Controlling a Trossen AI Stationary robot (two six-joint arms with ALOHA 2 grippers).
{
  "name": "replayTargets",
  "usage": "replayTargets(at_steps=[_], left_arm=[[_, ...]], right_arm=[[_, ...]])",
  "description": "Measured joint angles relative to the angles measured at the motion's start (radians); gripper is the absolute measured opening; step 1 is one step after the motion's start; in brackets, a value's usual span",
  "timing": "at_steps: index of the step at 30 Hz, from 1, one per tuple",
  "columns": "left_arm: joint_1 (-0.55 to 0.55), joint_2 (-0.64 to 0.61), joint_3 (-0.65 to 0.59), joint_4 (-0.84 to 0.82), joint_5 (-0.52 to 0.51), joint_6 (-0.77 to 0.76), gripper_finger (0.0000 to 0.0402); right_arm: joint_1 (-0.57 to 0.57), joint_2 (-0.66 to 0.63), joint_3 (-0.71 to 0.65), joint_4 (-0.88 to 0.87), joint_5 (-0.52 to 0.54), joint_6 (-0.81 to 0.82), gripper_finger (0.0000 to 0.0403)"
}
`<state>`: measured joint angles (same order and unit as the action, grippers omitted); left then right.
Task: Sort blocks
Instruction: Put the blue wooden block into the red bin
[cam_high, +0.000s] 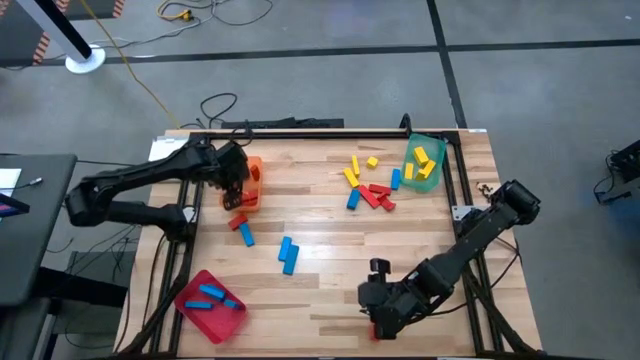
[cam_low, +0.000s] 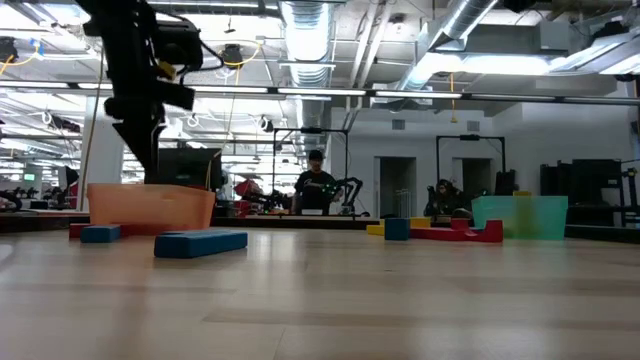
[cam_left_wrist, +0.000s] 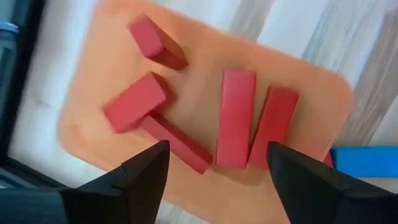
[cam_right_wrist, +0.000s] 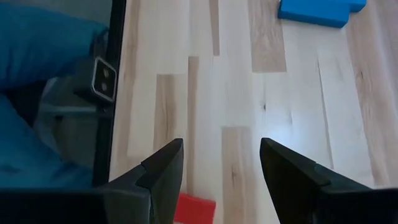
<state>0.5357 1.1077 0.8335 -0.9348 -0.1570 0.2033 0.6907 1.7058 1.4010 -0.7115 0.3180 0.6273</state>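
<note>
- My left gripper (cam_left_wrist: 214, 168) hangs over the orange tray (cam_high: 252, 180) at the left edge of the table (cam_high: 330, 290). Its fingers are spread wide and hold nothing.
- Under it, in the left wrist view, I see five red blocks (cam_left_wrist: 235, 118) lying inside the orange tray, two of them side by side right between the fingers.
- A blue block (cam_left_wrist: 364, 162) lies on the wood just beside this tray.
- My right gripper (cam_right_wrist: 221, 165) is raised above the near edge of the table, with the fingers apart and nothing between them.
- One red block (cam_right_wrist: 194, 208) lies on the wood just in front of the right gripper.
- Blue blocks (cam_high: 288, 254) lie in the middle of the table, well apart from both grippers.
- A mixed group of red, yellow and blue blocks (cam_high: 368, 185) lies near the green tray (cam_high: 424, 165), which has yellow blocks in it.
- The red tray (cam_high: 210, 305) at the near left corner has blue blocks inside.
</note>
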Motion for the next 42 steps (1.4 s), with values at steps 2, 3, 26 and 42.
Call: replayTargets(at_steps=[2, 3, 26, 42], left_arm=[[-0.010, -0.023, 0.017, 0.000, 0.000, -0.013, 0.0265], [-0.018, -0.038, 0.025, -0.001, 0.000, -0.019, 0.0265], [-0.685, -0.188, -0.008, 0.437, 0.134, -0.168, 0.0265], [-0.850, 0.030, -0.151, 0.816, 0.121, -0.141, 0.0265]], right_arm=[[0.008, 0.000, 0.000, -0.022, 0.000, -0.003, 0.0228], [0.012, 0.000, 0.000, -0.031, 0.000, -0.004, 0.0228], [0.108, 0.000, -0.001, -0.324, -0.010, 0.267, 0.0228], [0.174, 0.000, -0.015, -0.662, -0.034, 1.188, 0.0228]])
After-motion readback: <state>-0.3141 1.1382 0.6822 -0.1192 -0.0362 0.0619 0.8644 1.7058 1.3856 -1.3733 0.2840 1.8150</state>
